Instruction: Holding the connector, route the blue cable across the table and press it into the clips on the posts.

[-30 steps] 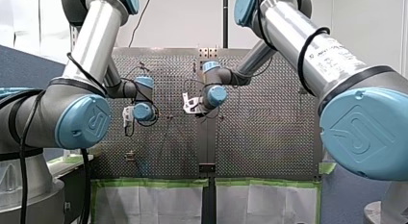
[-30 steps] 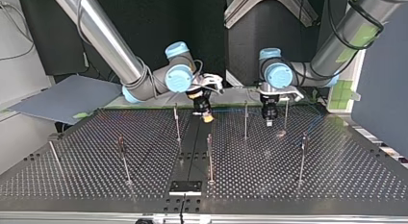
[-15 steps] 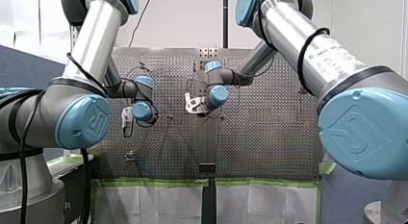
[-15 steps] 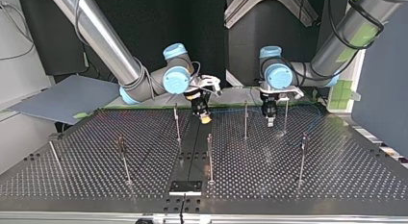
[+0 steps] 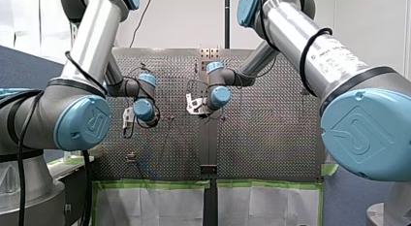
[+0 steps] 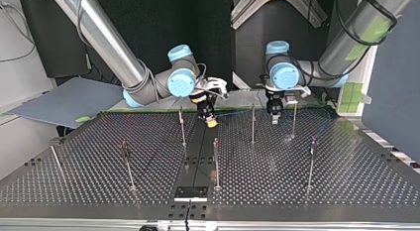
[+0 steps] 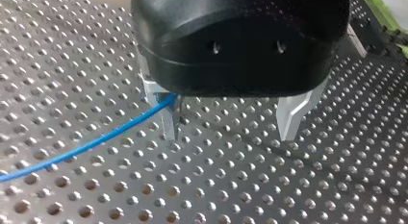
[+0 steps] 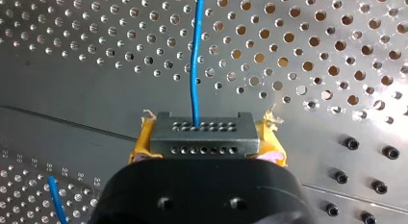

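My left arm (image 5: 92, 37), my right arm (image 5: 310, 51) over perforated table (image 5: 266, 138).

arms (image 6: 101, 40) 2 | posts (image 6: 216, 159) 7 | blue cable (image 7: 96, 143) 1 | connector (image 8: 202, 133) 1

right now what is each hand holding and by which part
The right hand grips the connector by its two sides, between yellow pads; the blue cable leaves its front. The left hand is open, holding nothing.

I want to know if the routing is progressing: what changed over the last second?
In the top view, my left pincer, open and holding nothing, moved upward and slightly toward the view's left, away from the table by the nearest post. My right pincer, shut on the connector, hardly shifted. The posts stayed put.
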